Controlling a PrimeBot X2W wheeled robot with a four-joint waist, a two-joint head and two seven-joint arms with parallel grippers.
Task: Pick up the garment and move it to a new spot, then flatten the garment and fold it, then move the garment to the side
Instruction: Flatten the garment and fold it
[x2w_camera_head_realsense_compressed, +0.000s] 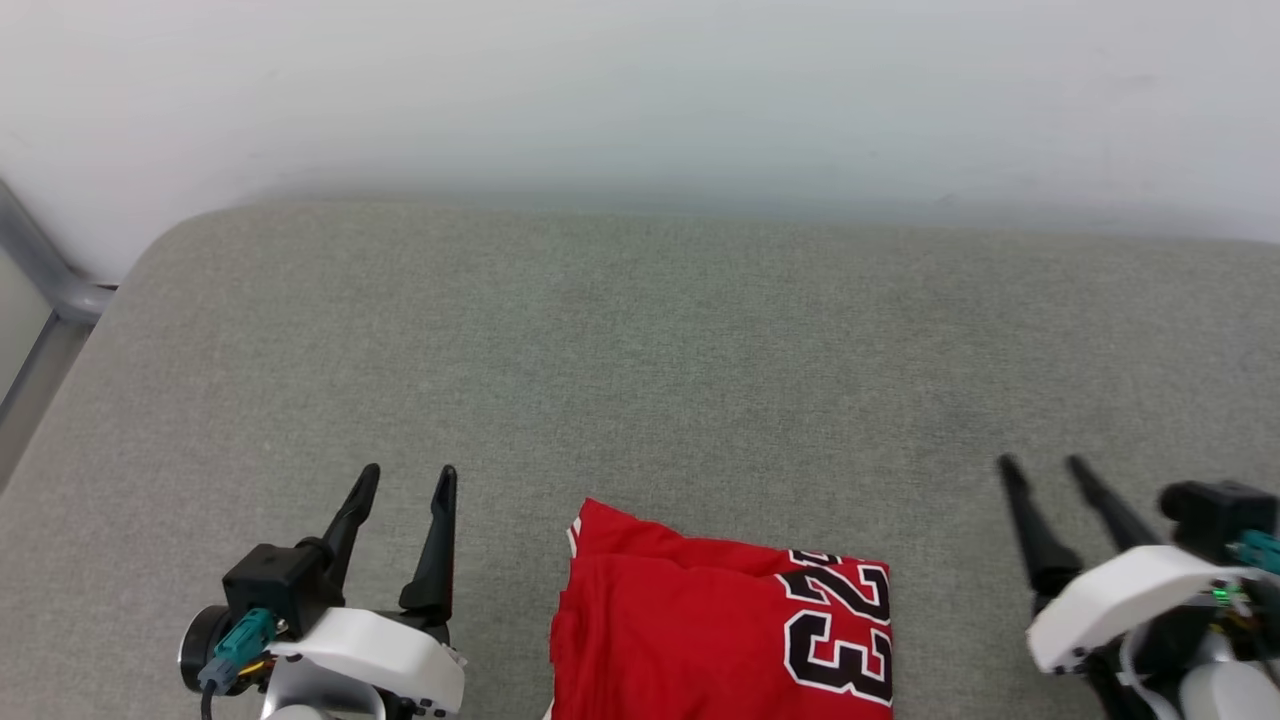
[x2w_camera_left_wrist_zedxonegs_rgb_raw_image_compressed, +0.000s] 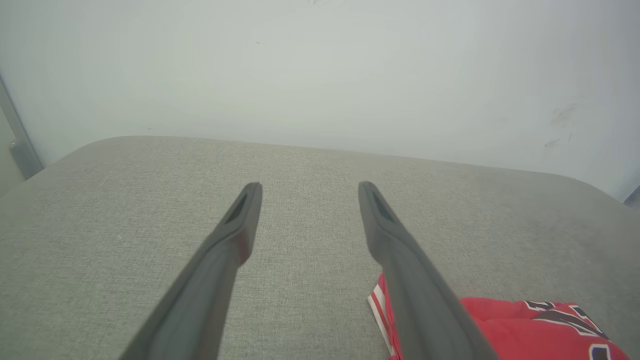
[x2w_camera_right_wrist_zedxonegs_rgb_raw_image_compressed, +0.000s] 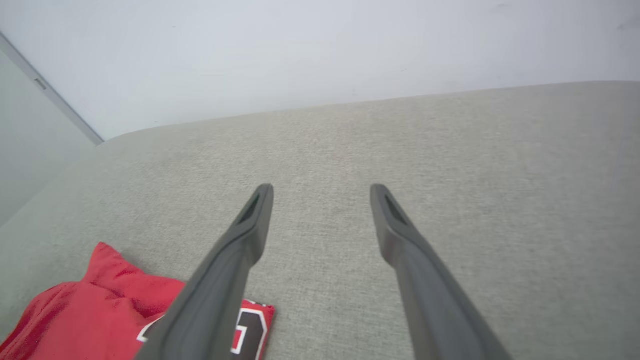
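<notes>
Red shirt (x2w_camera_head_realsense_compressed: 690, 630) folded on the grey cushion (x2w_camera_head_realsense_compressed: 640, 350)
It shows a black 23. It lies between the left claw (x2w_camera_head_realsense_compressed: 409, 475) and the right claw (x2w_camera_head_realsense_compressed: 1040, 465), both wide open, holding nothing.

So the right gripper (x2w_camera_right_wrist_zedxonegs_rgb_raw_image_compressed: 321, 190) has its fingers spread wide over the grey cushion (x2w_camera_right_wrist_zedxonegs_rgb_raw_image_compressed: 475, 160) mid-frame, red garment (x2w_camera_right_wrist_zedxonegs_rgb_raw_image_compressed: 85, 305) bunched lower left partly behind one finger, pale wall (x2w_camera_right_wrist_zedxonegs_rgb_raw_image_compressed: 300, 50) across the top.

You get bright, even light; shadows faint. Wall (x2w_camera_head_realsense_compressed: 640, 90) washed hazy. Fingers (x2w_camera_left_wrist_zedxonegs_rgb_raw_image_compressed: 190, 320) blur near your wrist lens; cushion edge (x2w_camera_left_wrist_zedxonegs_rgb_raw_image_compressed: 350, 150) bows.
</notes>
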